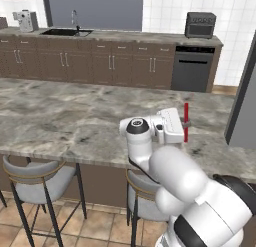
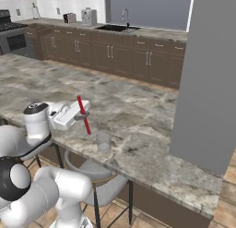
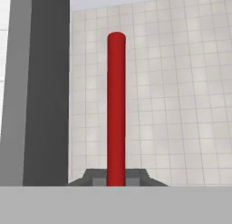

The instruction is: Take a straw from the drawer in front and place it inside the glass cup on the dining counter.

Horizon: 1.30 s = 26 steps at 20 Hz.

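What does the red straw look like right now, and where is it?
The straw is a thin, straight, bright-red stick, smooth and plain like plastic. The gripper, shut on it, pinches it near the middle, so it hangs in the air above the dining counter. In the left base view it stands almost upright; from the right it leans a little. Its lower end is beside the glass cup, not in it yet.

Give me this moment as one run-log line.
gripper: shut on straw | straw: near upright, above dining counter | glass cup: empty, just right of straw | insertion: pending
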Tool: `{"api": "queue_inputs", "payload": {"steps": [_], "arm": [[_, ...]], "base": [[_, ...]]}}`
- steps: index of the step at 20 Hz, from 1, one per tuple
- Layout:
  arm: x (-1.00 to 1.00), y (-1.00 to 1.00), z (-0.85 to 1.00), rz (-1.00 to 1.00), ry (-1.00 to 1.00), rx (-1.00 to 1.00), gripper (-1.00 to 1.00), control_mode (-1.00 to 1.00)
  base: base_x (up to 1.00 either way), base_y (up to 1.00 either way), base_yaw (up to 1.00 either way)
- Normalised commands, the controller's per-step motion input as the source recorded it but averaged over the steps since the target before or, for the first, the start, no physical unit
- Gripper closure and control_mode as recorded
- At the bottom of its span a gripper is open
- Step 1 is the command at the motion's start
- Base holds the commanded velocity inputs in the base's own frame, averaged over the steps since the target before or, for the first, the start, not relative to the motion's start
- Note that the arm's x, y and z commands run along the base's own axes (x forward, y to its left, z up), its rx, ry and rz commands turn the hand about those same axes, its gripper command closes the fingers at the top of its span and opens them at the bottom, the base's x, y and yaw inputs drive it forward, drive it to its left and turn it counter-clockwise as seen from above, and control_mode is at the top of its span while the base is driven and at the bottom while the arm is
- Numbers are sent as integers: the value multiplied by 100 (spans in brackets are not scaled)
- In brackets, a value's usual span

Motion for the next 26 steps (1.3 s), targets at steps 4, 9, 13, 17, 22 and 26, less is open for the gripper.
{"api": "queue_inputs", "payload": {"steps": [4, 9, 13, 17, 22, 26], "arm": [[19, 0, -10, 0, 0, 0, 100, -100], [25, 0, -7, 0, 0, 0, 100, -100], [24, 0, -11, 0, 0, 1, 100, -100], [13, -1, -9, 0, 1, 1, 100, -100], [4, -5, -21, 0, 3, 2, 100, -100], [0, -9, -22, 0, 0, 1, 100, -100]], "base": [[0, 0, 0], [0, 0, 0], [0, 0, 0], [0, 0, 0], [0, 0, 0], [0, 0, 0]]}}
